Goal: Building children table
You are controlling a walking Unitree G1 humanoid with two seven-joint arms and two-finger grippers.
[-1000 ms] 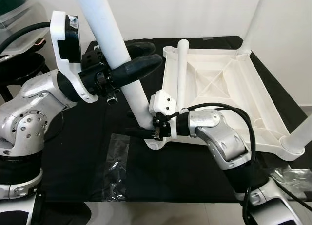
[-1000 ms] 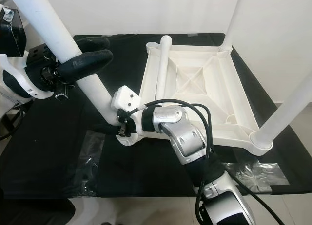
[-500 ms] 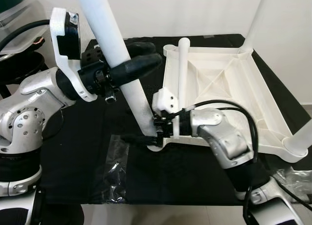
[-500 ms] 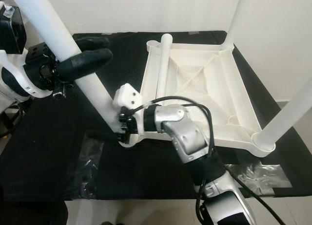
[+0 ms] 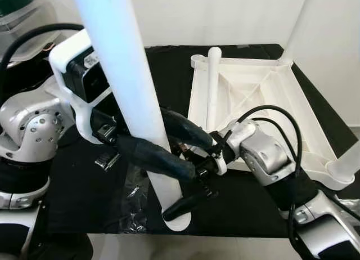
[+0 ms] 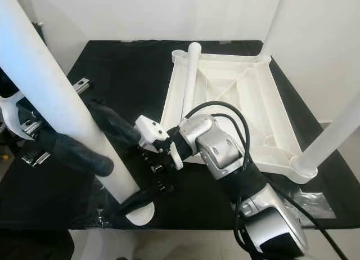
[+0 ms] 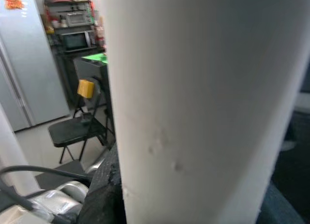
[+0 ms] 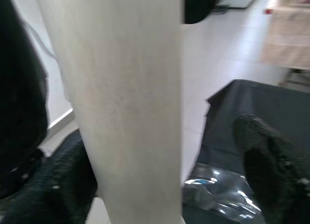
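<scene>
Two end effectors, left end effector (image 5: 169, 144) gripping table leg, right end effector (image 5: 188, 201) open around it (image 5: 126, 97)

The left gripper (image 5: 169, 144) reached across from the left, its two black fingers closed round the white leg (image 5: 121, 85) — one either side. The right gripper (image 5: 183, 206) stretched leftward below it, one finger against the leg's foot at the table's front edge — its fingers were open around the leg.
</scene>
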